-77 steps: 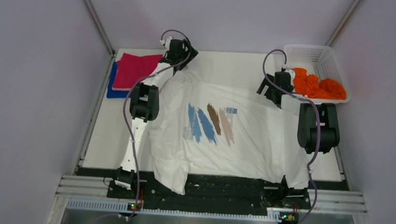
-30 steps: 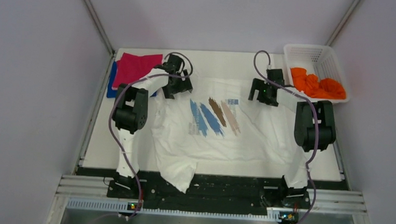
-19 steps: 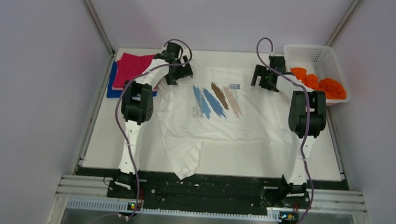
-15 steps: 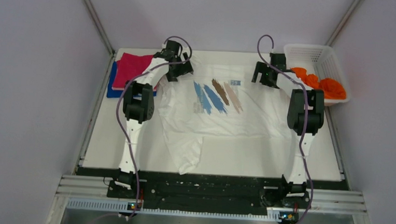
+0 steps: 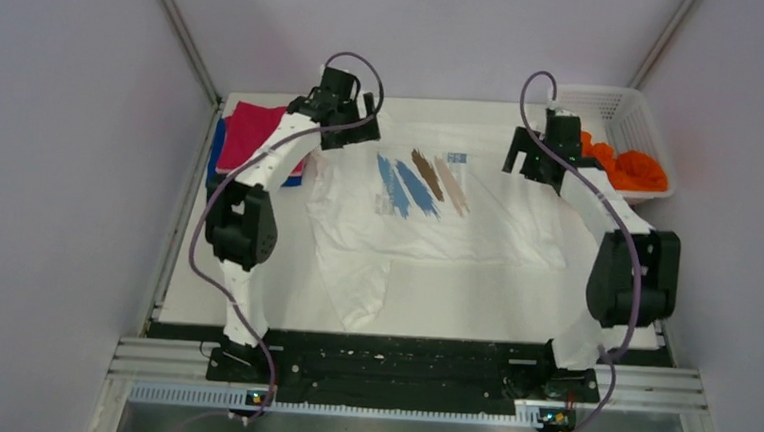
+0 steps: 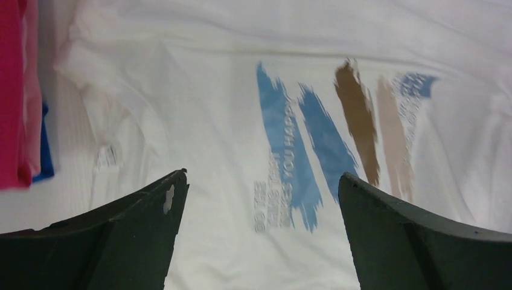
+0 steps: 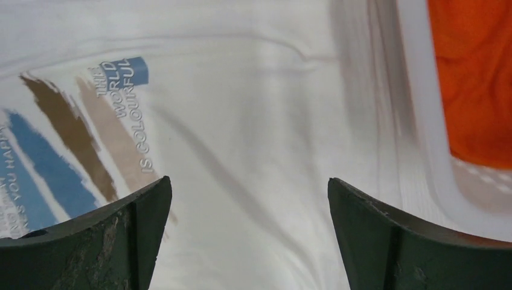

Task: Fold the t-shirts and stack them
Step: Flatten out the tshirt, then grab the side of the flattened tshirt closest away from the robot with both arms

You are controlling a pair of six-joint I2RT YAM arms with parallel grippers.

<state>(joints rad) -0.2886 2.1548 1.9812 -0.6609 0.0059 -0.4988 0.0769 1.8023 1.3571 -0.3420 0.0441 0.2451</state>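
Note:
A white t-shirt [image 5: 458, 216] with blue and brown print stripes [image 5: 422, 183] lies spread face up across the table's middle. Its print also fills the left wrist view [image 6: 314, 145]. My left gripper [image 5: 352, 124] hovers over its far left shoulder, jaws wide apart and empty [image 6: 262, 176]. My right gripper [image 5: 534, 157] hangs over the far right shoulder, also open with only cloth below [image 7: 249, 180]. A folded magenta t-shirt [image 5: 258, 133] lies on a blue one [image 5: 213, 173] at the far left. An orange t-shirt [image 5: 626, 168] is bunched in the basket.
The white lattice basket [image 5: 606, 97] stands at the far right corner, its rim [image 7: 422, 121] close to my right gripper. One flap of the white shirt [image 5: 353, 294] trails toward the table's front edge. Grey walls close in both sides.
The white shirt has slid toward the back of the table, its front part no longer hanging over the near edge. Both grippers have risen over its shoulders.

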